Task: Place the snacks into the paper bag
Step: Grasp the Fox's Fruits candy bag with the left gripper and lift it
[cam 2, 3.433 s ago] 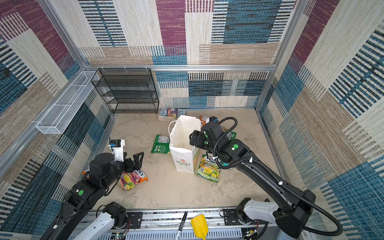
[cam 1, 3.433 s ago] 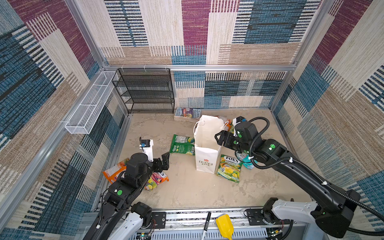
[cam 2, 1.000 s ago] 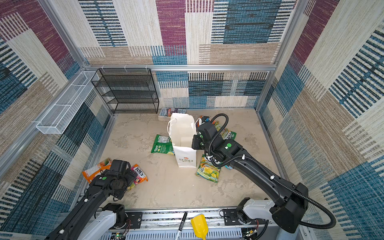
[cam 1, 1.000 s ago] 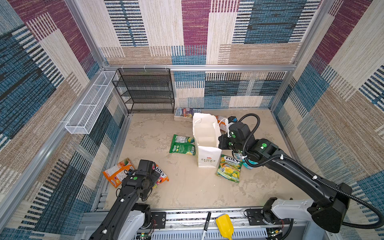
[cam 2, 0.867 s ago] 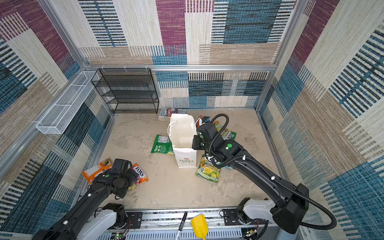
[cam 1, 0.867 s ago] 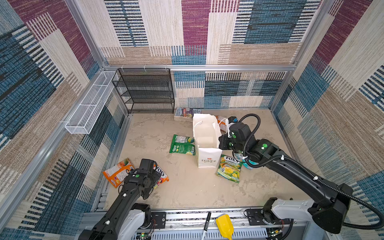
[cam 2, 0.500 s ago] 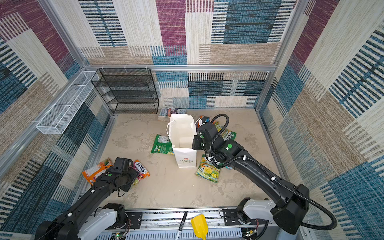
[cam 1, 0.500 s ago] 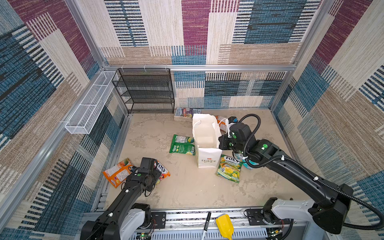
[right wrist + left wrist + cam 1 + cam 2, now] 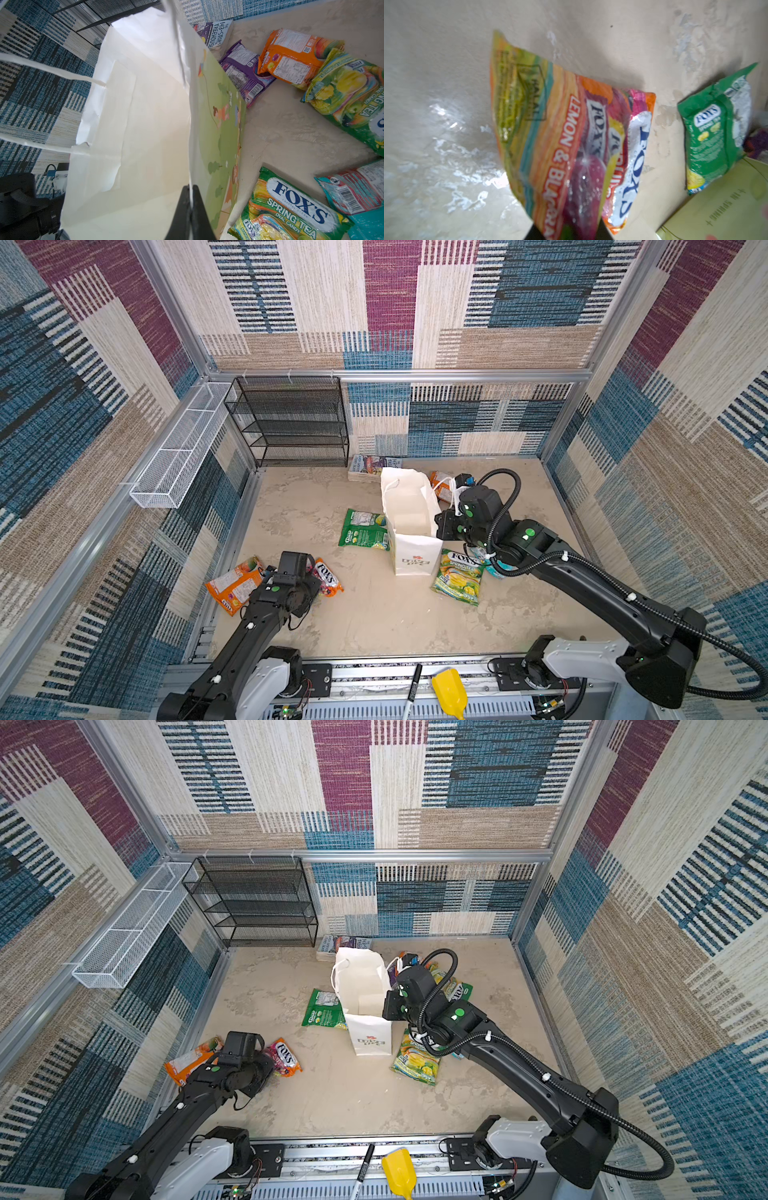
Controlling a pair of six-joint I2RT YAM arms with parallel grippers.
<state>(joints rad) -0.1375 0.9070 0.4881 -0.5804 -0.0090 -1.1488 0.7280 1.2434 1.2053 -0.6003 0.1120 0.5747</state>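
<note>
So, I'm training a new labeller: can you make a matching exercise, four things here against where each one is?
1 multicolour packet
2 paper bag
3 dark green packet
4 book

A beside the black rack
B rim pinched by right gripper
C held in left gripper
D flat on floor beside the bag

Pairs: 1-C, 2-B, 3-D, 4-A

My right gripper (image 9: 190,192) is pinching the rim of the white paper bag (image 9: 409,510), which is standing upright and open between a flat green packet (image 9: 363,529) and a yellow-green FOX'S packet (image 9: 459,577). My left gripper (image 9: 569,232) is gripping the multicolour FOX'S packet (image 9: 571,135) by its edge, with an orange packet (image 9: 232,588) lying flat nearby.
</note>
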